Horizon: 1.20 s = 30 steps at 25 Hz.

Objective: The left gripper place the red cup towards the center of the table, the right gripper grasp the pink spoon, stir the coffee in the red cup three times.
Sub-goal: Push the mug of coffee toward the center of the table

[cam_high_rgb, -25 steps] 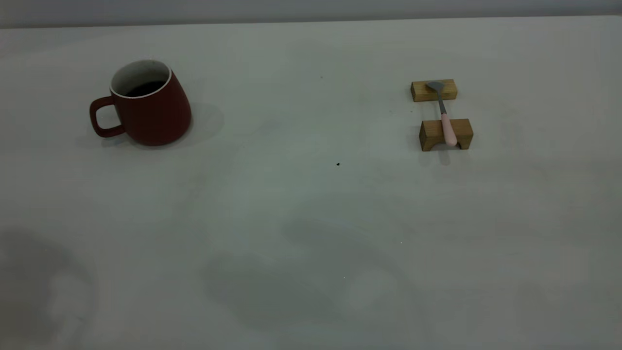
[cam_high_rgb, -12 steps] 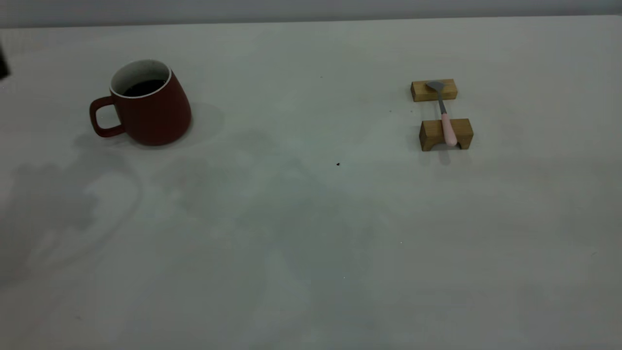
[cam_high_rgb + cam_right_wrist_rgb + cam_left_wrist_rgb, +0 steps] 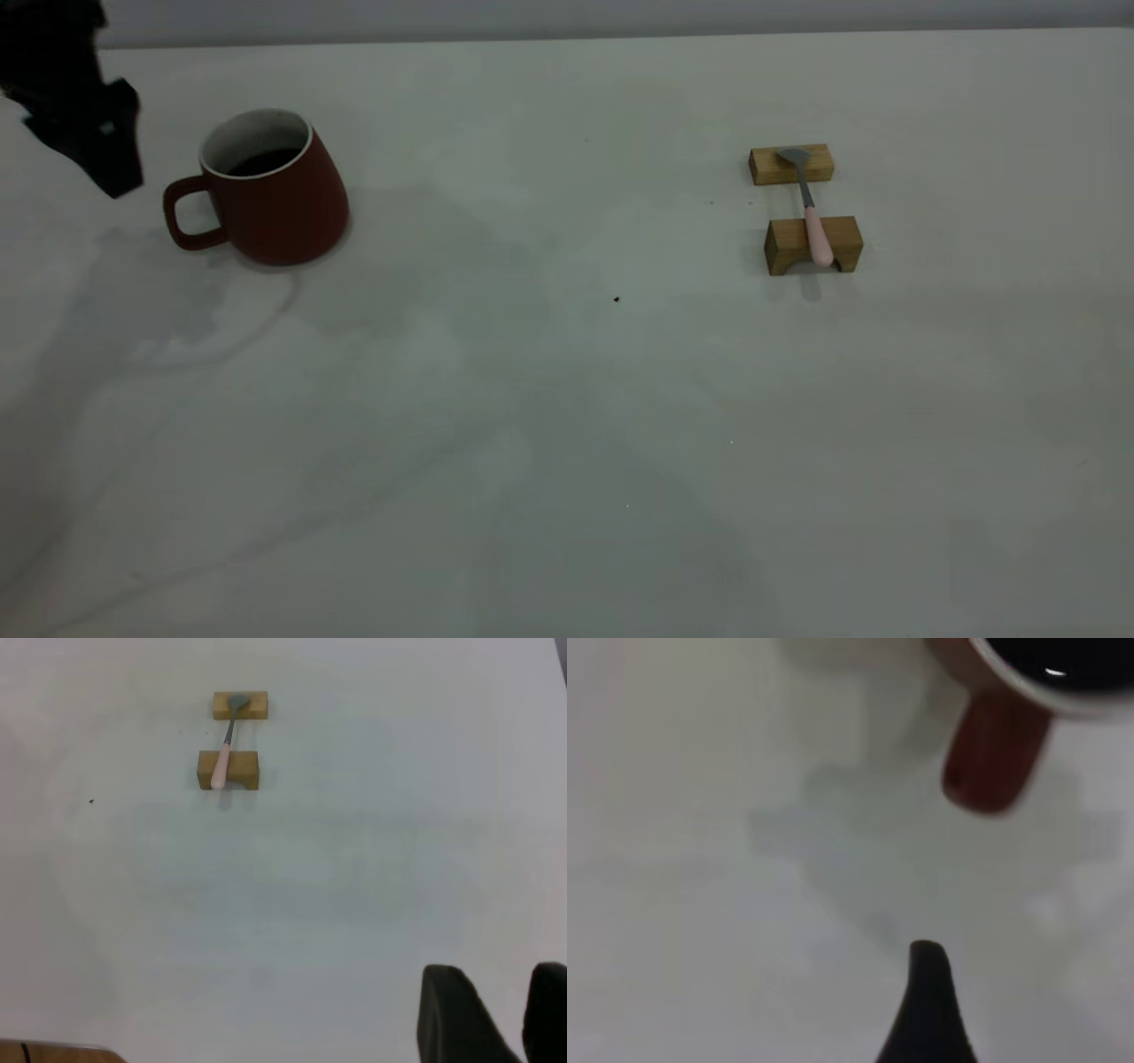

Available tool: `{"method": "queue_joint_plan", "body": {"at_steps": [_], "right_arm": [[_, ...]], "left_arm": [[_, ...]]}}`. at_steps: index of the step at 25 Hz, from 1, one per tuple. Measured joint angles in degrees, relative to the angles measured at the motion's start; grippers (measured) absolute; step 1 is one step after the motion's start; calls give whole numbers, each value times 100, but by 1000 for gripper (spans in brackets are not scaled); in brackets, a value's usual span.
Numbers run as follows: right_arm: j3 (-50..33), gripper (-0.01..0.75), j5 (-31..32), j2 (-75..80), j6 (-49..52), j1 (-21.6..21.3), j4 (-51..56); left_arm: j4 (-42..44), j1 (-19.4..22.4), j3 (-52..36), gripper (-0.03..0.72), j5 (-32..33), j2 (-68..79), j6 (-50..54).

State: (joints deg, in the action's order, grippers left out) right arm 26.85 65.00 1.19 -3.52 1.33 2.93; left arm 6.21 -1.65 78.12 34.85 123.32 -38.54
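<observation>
The red cup (image 3: 275, 199) stands upright at the table's (image 3: 567, 425) far left, its handle (image 3: 992, 757) pointing left, with dark coffee (image 3: 264, 161) inside. My left gripper (image 3: 93, 133) hangs just left of the handle, not touching it. In the left wrist view only one black finger (image 3: 926, 1001) shows, with bare table beside it, so the gripper is open and empty. The pink spoon (image 3: 815, 226) lies across two tan wooden blocks at the right, bowl on the far block. My right gripper (image 3: 512, 1010) hovers well away from the spoon (image 3: 221, 766), fingers close together, holding nothing.
Two tan wooden blocks (image 3: 791, 165) (image 3: 813, 245) carry the spoon. A tiny dark speck (image 3: 617, 299) lies near the middle of the table. A wide stretch of bare tabletop separates cup and spoon. The table's far edge (image 3: 567, 35) runs along the top.
My left gripper has come into the exterior view from the upper left and now hangs beside the cup's handle. Its shadow has shifted across the table. Cup and spoon have not moved.
</observation>
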Motion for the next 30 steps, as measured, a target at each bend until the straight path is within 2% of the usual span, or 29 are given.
{"method": "queue_joint_plan", "body": {"at_steps": [12, 21, 30], "right_arm": [[0, 237, 0, 0, 0, 0, 11], [0, 237, 0, 0, 0, 0, 28], [0, 237, 0, 0, 0, 0, 28]], "left_arm": [[25, -262, 782, 641, -345, 1018, -530], [58, -452, 856, 576, -603, 1197, -613], [58, -803, 859, 571, -783, 1197, -738]]}}
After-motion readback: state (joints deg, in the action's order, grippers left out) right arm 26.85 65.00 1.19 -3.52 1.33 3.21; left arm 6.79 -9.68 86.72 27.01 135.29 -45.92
